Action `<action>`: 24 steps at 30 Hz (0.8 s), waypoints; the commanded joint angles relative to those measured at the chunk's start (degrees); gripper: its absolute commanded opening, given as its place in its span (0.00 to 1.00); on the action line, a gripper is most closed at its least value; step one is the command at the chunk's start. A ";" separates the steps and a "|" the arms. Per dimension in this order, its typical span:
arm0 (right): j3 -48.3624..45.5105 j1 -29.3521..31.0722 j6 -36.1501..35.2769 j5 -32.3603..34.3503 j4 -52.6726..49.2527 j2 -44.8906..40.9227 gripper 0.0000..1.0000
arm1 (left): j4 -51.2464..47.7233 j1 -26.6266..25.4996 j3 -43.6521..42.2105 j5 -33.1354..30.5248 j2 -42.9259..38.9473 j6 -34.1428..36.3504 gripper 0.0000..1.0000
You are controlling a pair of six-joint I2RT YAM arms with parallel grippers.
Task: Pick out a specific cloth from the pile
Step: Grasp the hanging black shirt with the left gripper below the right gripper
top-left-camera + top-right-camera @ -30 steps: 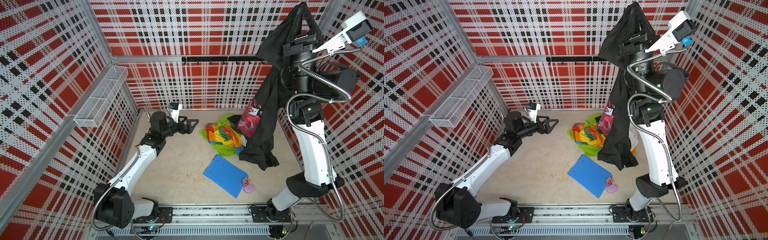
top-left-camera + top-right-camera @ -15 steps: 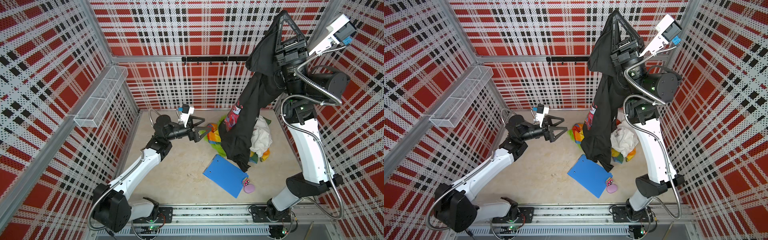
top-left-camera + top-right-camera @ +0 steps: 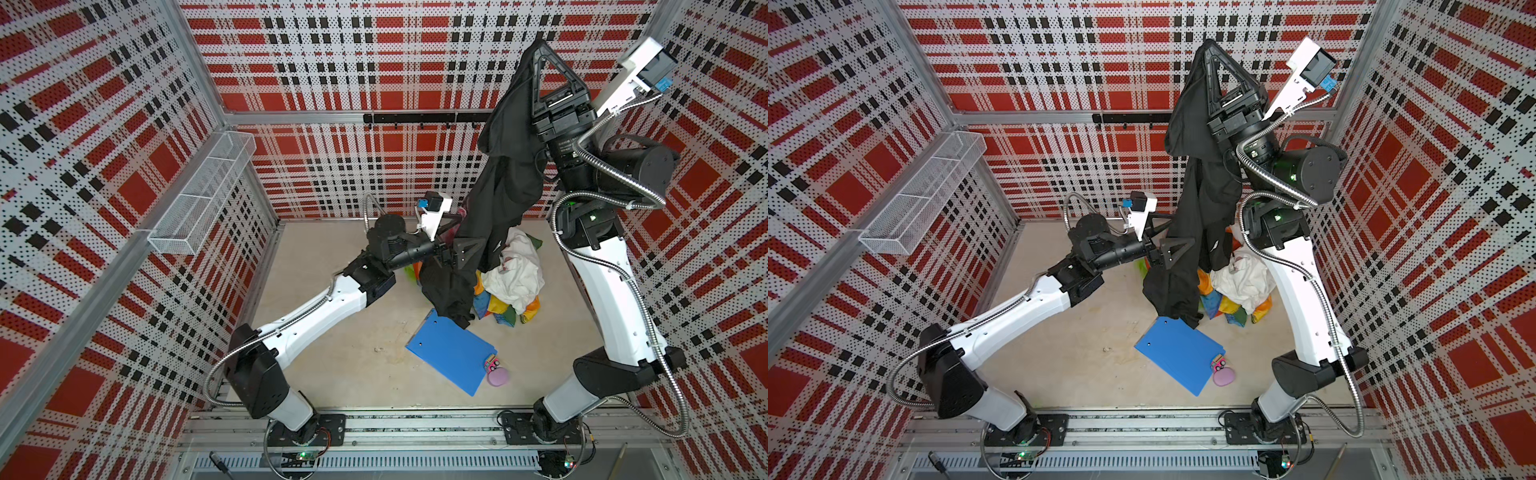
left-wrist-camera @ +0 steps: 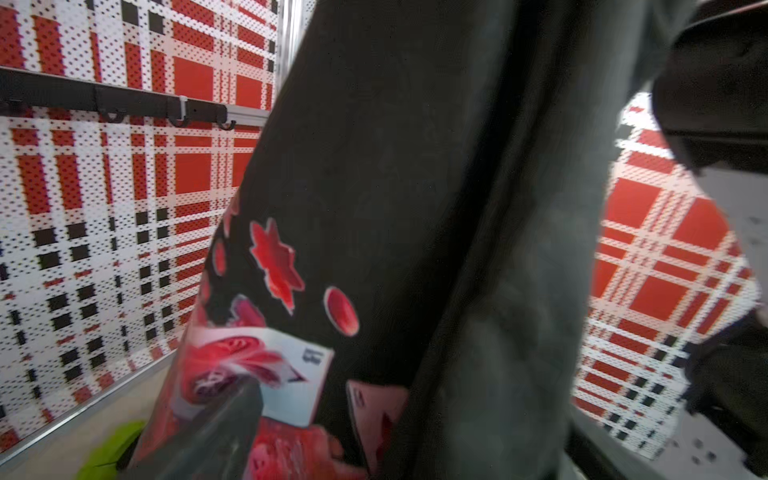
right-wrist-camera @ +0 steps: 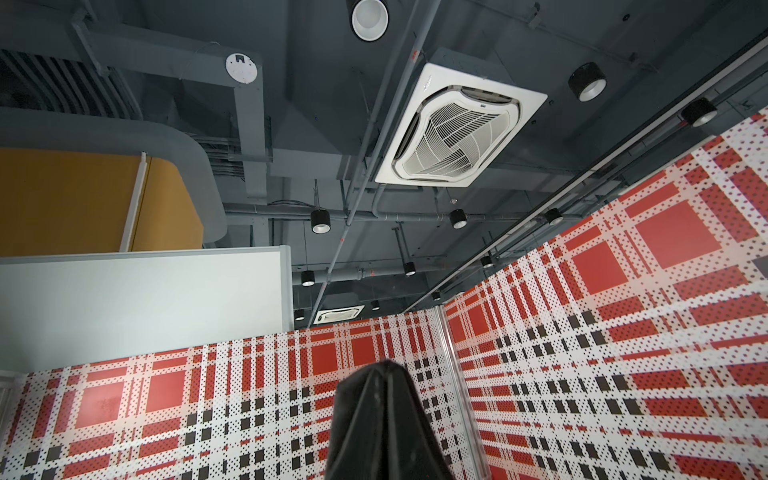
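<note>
You will find the cloth [image 3: 498, 199] clear of the pile [image 3: 513, 291]: the black garment hangs full length from the right hand [image 3: 541, 48], which is raised high near the back wall with its fingers pressed together on the fabric's top fold. The hem hangs just above the desk [image 3: 332, 357], over the far corner of the blue clipboard [image 3: 451, 357]; contact there cannot be confirmed. The pile lies on the desk just beside the hanging garment, on the right arm's side, with a white shirt [image 3: 517, 270] on top of rainbow patchwork cloth [image 3: 498, 309]. Your left hand [image 3: 459, 232] is spread wide at mid-height against the garment's side, closed on nothing. The left wrist view shows the red printed patch [image 4: 266, 365] close up. A small pink object [image 3: 498, 377] lies beside the clipboard's right edge.
</note>
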 commanded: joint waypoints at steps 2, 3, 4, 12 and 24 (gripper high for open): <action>-1.89 0.16 0.29 -0.71 3.88 -4.10 0.02 | -3.37 -0.15 2.92 -16.16 2.54 0.94 0.99; -2.40 0.20 0.12 -0.67 3.86 -4.50 0.02 | -3.43 -0.23 3.21 -17.59 2.93 0.87 0.99; -2.81 0.16 0.07 -0.64 3.83 -4.87 0.02 | -3.42 -0.24 3.55 -18.32 3.36 0.82 0.99; -6.67 0.16 -0.97 -0.69 2.48 -7.39 0.02 | -1.61 -0.09 6.71 -5.28 5.65 -0.97 0.37; -38.23 0.16 -12.44 16.10 -12.17 -26.81 0.04 | -4.74 13.53 0.89 2.59 -9.80 -10.47 0.05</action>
